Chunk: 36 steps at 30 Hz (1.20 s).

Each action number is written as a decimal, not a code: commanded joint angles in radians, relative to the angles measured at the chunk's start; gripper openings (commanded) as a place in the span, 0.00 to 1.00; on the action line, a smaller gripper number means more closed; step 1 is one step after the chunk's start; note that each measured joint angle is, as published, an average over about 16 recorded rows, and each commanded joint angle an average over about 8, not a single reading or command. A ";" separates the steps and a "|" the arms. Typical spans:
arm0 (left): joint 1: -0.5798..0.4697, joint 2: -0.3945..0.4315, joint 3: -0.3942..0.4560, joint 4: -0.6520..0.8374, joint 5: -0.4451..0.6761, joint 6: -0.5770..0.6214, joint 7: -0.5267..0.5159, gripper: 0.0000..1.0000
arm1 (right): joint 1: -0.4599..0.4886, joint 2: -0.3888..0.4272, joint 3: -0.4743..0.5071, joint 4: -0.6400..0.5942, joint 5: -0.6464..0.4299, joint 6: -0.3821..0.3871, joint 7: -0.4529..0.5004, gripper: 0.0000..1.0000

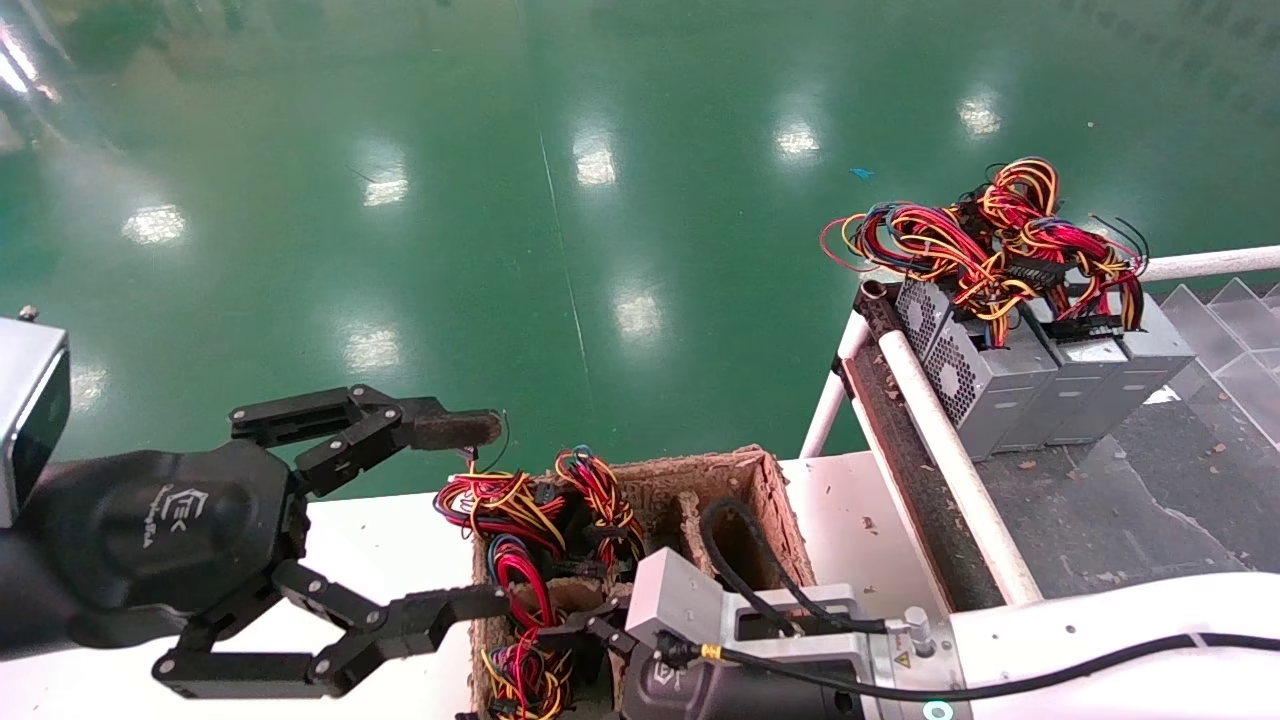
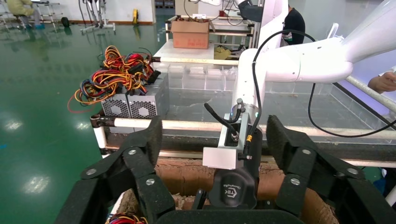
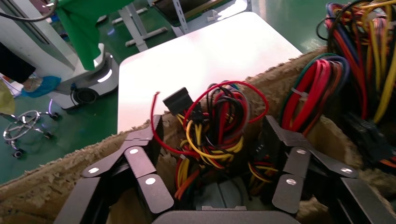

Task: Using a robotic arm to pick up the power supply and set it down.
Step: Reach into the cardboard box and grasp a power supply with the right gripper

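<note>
Both jaws released: robotic arm straddling power supply wires; left gripper outside.

- The right arm's black linkage-finger gripper reaches down into a brown, rough-edged fibre tray, its two fingers spread apart.
- Between the fingers lies a tangled bundle of red, yellow and black wires with a small black connector plug sticking up at its edge.
- Under that bundle a rounded grey metal surface shows; what it belongs to cannot be told.
- In the neighbouring compartments lie a looped bundle of red, green and blue wires and a further mass of red, yellow and orange wires.
- Beyond the tray's rim is a white tabletop, then a glossy green floor.
</note>
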 commanded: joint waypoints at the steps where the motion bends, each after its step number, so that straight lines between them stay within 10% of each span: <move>1: 0.000 0.000 0.000 0.000 0.000 0.000 0.000 1.00 | -0.002 -0.008 -0.003 -0.003 -0.004 0.007 0.004 0.00; 36: 0.000 0.000 0.000 0.000 0.000 0.000 0.000 1.00 | -0.009 0.070 0.152 0.017 0.241 -0.048 -0.054 0.00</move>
